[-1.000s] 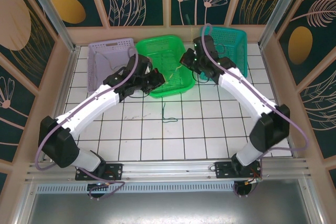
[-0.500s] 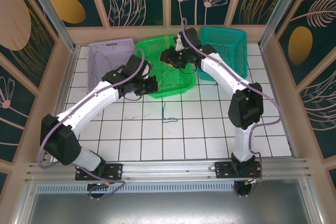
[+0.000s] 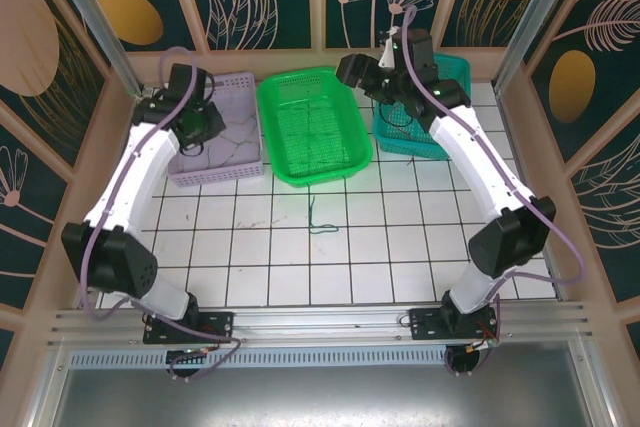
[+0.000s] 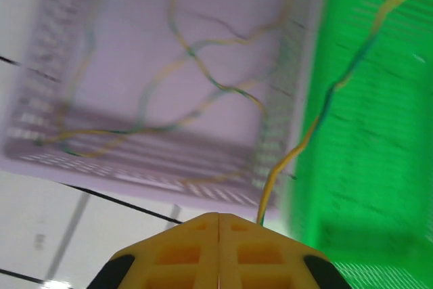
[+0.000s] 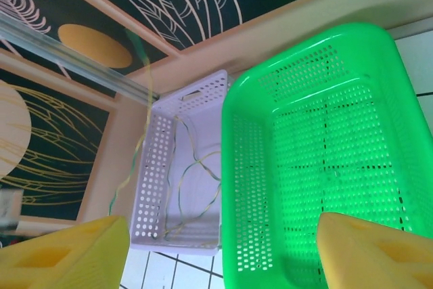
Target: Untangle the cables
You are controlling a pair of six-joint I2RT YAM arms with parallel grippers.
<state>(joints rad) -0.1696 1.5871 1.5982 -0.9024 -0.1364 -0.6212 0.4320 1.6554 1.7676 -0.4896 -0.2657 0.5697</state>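
The left gripper (image 4: 218,216) is clamped on 1 yellow-green cable (image 4: 318,116) near the purple basket's (image 4: 135,167) left edge. The right gripper (image 5: 220,252) stands wide and empty over the green basket's (image 5: 325,147) far right corner. Released here, the strand could drop across the cables (image 4: 203,79) lying in the purple basket and knot again.

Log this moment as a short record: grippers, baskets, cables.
left gripper: shut on a yellow-green cable, over the purple basket
right gripper: open, holding nothing, raised near the green basket
purple basket: loose cables lying inside
table: short dark wire on the tiles
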